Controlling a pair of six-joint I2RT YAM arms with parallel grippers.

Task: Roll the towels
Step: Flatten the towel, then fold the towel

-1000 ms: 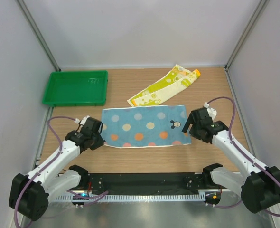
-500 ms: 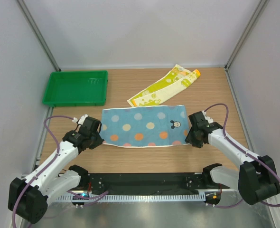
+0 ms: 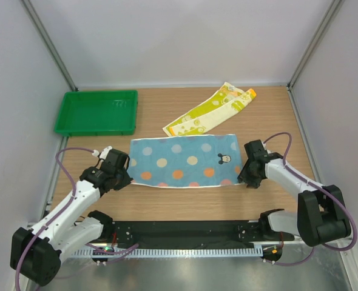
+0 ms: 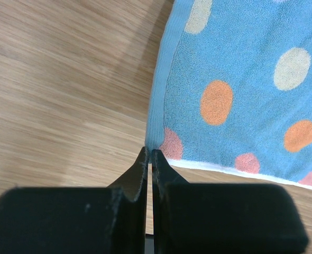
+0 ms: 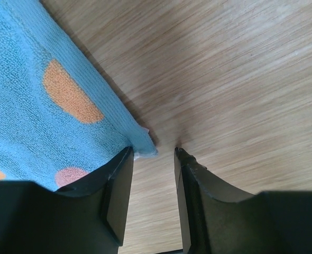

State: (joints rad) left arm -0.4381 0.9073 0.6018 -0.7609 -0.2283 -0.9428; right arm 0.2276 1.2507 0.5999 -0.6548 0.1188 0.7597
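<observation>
A light blue towel (image 3: 185, 160) with orange and pale dots lies flat at mid-table. My left gripper (image 3: 125, 177) is at its near-left corner, and in the left wrist view the jaws (image 4: 149, 151) are shut on the tip of that corner of the blue towel (image 4: 240, 79). My right gripper (image 3: 247, 177) is low at the near-right corner. The right wrist view shows it (image 5: 154, 151) open, with the corner of the blue towel (image 5: 34, 106) just reaching between the fingertips and bare wood across the rest of the gap. The long yellow-green towel (image 3: 209, 112) lies diagonally behind.
A green plastic tray (image 3: 100, 92) stands at the back left. White walls enclose the table on three sides. The black base rail (image 3: 185, 233) runs along the near edge, behind both arms.
My right gripper has come down and nearer, to the blue towel's near-right corner, and its jaws have narrowed. The left gripper has hardly moved.
</observation>
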